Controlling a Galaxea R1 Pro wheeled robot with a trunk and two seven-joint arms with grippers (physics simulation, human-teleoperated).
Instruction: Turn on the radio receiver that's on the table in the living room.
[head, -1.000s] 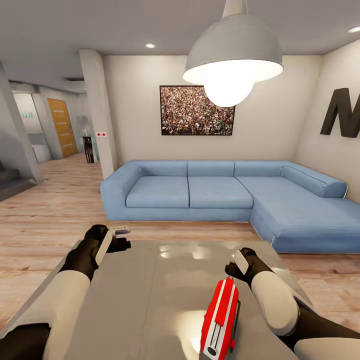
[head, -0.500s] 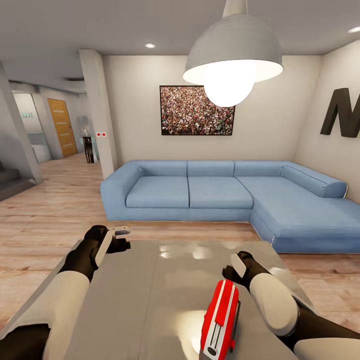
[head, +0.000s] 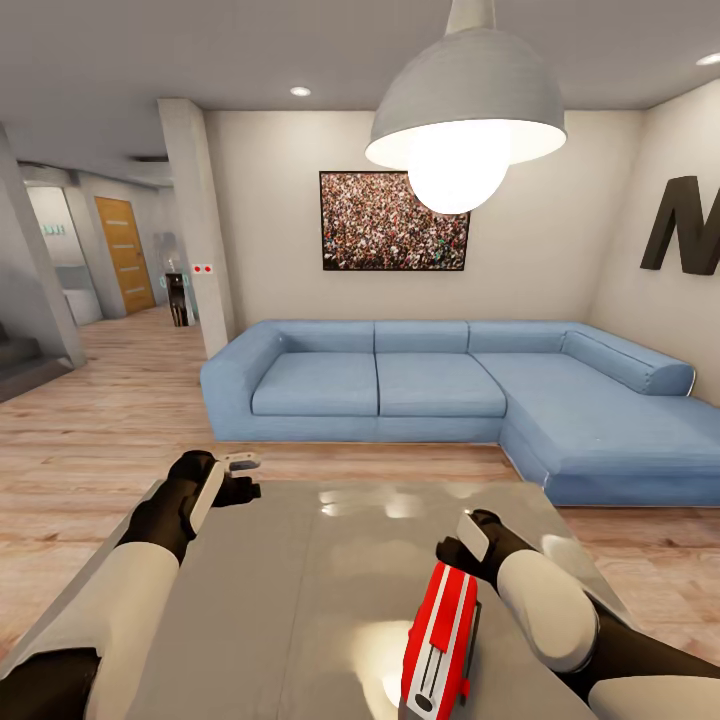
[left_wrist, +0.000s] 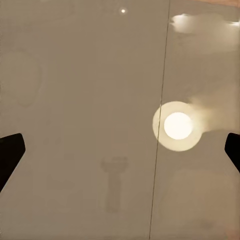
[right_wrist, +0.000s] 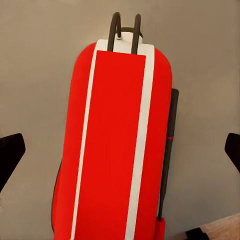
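Radio under our right pincer.
Radio receiver (head: 440, 640) lies lengthwise near-to-far on the desk (head: 300, 600); right pincer (head: 462, 545) hovers spread wide, empty (left likewise, farther off).

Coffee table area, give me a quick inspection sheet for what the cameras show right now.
Surface: table, glossy grey, reflecting the pendant lamp.
Job's things: radio receiver on the table's near right part, wire handle visible.
Clutter: nothing seen.
Grippers: right gripper open, above the radio's far end; left gripper open, over the table's far left corner.
Cables: nothing seen.
Surroundings: blue sofa, framed crowd picture, wood floor.
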